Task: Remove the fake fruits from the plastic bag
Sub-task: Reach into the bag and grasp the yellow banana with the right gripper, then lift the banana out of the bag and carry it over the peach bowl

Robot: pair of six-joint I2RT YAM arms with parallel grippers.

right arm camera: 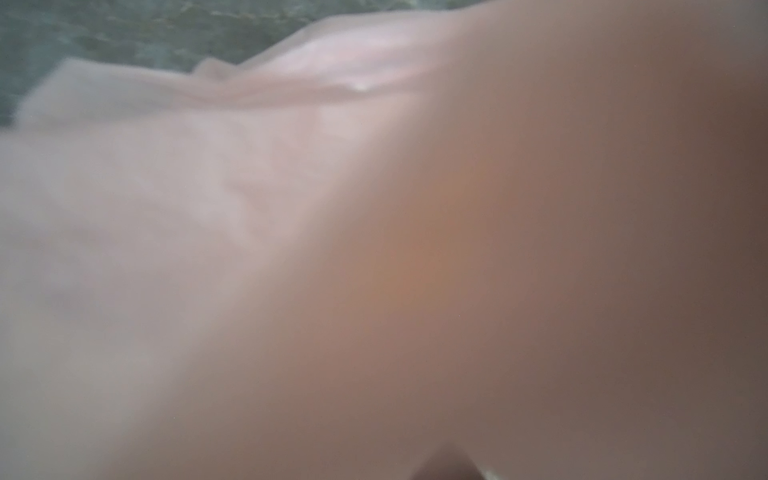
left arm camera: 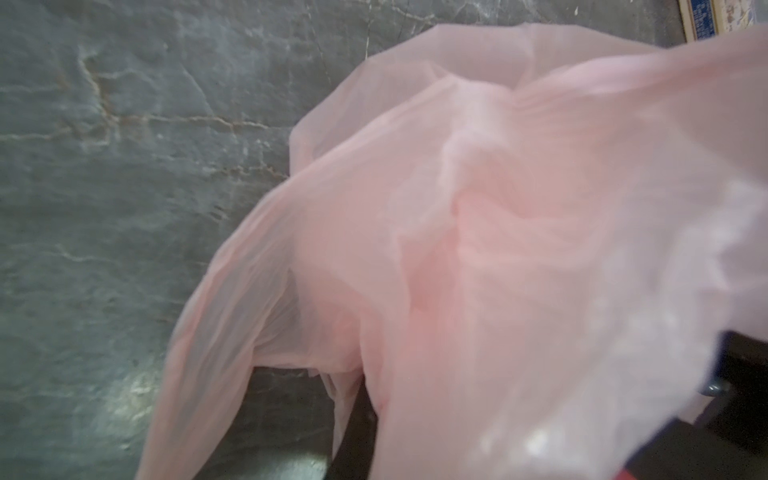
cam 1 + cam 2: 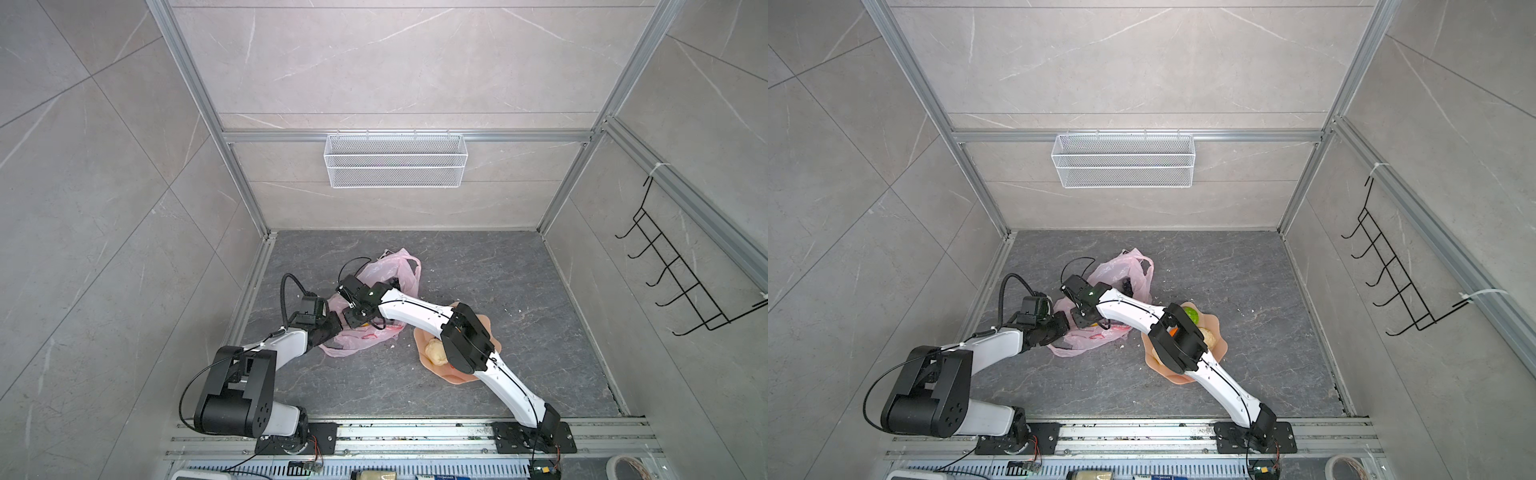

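Lying crumpled on bench point(image 3: 478, 291): plastic bag point(image 3: 390, 270). Left pincer point(image 3: 332, 328) pressed together, pinching its edge. Right pincer point(image 3: 360, 324) buried inside; spread or not, cannot tell.

right wrist view: almost wholly blur; soft pink film of the plastic bag point(image 1: 166, 199) fills it, darkening to brown on one side; only a smeared strip of counter point(image 1: 124, 25) shows.
right claw point(image 3: 353, 323): tips sit under bag film in both top views; whether it grips anything cannot be told.
left claw point(image 3: 334, 332): closed on the bag, fingers buried in film; its wrist view shows only a dark, unfocused edge of it.
bag contents: a yellow fleck point(image 3: 364, 326) by the right claw, too small to name.
plate point(image 3: 455, 379): largely covered by the right arm point(image 3: 415, 311); a beige fruit point(image 3: 433, 354) is half hidden; a green fruit point(image 3: 1191, 314) peeps out in a top view.
bottom edge: a tape roll point(image 3: 625, 467) is cut off.
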